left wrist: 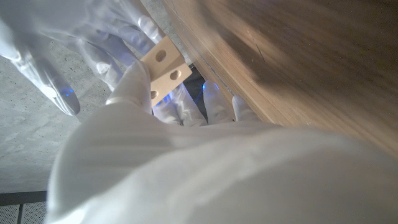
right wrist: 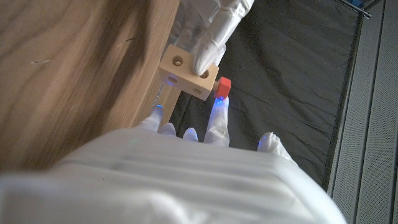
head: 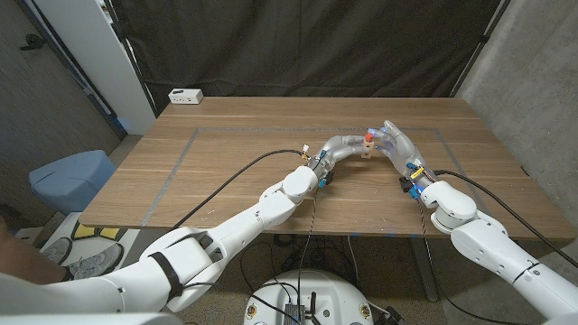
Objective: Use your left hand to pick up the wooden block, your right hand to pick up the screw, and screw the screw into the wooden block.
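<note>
Above the middle of the wooden table (head: 226, 171), the two hands meet. The left hand (head: 341, 146) grips the wooden block (head: 367, 150) at its fingertips, lifted off the tabletop; in the left wrist view the block (left wrist: 163, 67) is a pale piece with round holes in its faces, pinched between that hand's fingers (left wrist: 134, 84). The right hand (head: 397, 144) sits just beside the block on its right side, fingers reaching toward it. The screw (right wrist: 222, 86), red-headed, sticks out of the block's (right wrist: 186, 73) side, with a fingertip of the right hand touching it; whether the hand actually clamps it cannot be told. A white power strip (head: 185, 96) lies at the table's far left corner.
</note>
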Motion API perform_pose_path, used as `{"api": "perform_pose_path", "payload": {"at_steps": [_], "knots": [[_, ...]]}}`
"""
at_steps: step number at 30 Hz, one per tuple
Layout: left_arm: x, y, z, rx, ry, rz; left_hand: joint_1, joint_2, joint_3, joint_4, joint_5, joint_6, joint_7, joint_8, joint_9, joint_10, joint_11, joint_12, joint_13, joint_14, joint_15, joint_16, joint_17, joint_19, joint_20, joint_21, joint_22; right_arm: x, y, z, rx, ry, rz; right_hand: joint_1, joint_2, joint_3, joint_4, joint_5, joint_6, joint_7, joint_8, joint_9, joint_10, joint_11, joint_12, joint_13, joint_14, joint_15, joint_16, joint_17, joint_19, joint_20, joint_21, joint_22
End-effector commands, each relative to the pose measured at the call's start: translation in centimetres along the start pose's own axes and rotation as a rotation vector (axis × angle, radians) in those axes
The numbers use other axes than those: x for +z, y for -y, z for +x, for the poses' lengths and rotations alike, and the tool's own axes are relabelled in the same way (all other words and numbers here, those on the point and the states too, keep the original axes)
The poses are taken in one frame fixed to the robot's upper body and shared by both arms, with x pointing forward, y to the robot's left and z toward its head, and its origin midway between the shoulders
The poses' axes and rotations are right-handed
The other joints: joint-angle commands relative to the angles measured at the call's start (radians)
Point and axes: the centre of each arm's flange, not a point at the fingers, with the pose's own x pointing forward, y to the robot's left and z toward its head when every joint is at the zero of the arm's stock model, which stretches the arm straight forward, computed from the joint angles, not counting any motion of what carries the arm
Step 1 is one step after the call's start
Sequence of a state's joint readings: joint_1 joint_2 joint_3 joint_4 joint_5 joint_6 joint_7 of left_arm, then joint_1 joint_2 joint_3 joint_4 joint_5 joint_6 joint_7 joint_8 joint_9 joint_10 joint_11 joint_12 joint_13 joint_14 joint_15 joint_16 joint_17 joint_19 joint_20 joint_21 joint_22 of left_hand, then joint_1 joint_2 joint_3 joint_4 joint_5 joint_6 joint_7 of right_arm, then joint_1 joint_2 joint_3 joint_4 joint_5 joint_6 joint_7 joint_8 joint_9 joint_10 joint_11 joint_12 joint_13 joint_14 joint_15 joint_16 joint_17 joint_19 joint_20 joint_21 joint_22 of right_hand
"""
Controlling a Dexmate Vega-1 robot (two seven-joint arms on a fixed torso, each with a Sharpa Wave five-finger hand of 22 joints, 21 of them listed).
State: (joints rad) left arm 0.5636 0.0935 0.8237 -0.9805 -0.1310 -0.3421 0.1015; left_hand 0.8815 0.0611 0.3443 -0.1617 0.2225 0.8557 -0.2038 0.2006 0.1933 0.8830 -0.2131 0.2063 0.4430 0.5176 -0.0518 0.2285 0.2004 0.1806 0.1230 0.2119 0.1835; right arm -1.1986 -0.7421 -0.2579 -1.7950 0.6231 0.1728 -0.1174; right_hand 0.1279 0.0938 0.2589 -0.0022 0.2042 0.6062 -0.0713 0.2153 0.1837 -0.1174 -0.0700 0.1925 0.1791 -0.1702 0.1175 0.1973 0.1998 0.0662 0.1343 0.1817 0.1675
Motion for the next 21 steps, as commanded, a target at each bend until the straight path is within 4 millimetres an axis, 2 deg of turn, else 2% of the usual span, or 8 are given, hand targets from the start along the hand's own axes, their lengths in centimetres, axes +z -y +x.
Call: {"api": "perform_pose_path", "payload": {"at_steps": [1, 21], "knots": [[-0.13, -0.20, 0.15, -0.001, -0.003, -0.003, -0.013, 0.025, 0.013, 0.009, 0.010, 0.052, 0.033, 0.010, 0.003, 0.011, -0.002, 0.007, 0.002, 0.011, -0.057, 0.002, 0.001, 0.006, -0.001, 0.004, 0.005, -0.21, -0.02, 0.07, -0.010, -0.014, 0.004, -0.003, 0.006, 0.007, -0.001, 0.008, 0.016, 0.002, 0.007, 0.004, 0.007, -0.001, 0.007, 0.002, -0.005, -0.010, 0.007, 0.001, 0.008, 0.001, 0.010, 0.003], [-0.19, -0.34, 0.22, 0.001, -0.004, -0.003, -0.013, 0.024, 0.013, 0.008, 0.010, 0.052, 0.033, 0.010, 0.003, 0.011, -0.002, 0.007, 0.002, 0.011, -0.058, 0.002, 0.000, 0.007, -0.001, 0.004, 0.005, -0.35, 0.00, -0.15, -0.036, -0.014, 0.006, 0.002, 0.010, 0.014, -0.005, 0.010, 0.066, 0.007, 0.015, 0.004, 0.038, -0.007, 0.012, 0.002, 0.012, -0.010, 0.011, -0.002, 0.020, 0.006, 0.013, 0.003]]}}
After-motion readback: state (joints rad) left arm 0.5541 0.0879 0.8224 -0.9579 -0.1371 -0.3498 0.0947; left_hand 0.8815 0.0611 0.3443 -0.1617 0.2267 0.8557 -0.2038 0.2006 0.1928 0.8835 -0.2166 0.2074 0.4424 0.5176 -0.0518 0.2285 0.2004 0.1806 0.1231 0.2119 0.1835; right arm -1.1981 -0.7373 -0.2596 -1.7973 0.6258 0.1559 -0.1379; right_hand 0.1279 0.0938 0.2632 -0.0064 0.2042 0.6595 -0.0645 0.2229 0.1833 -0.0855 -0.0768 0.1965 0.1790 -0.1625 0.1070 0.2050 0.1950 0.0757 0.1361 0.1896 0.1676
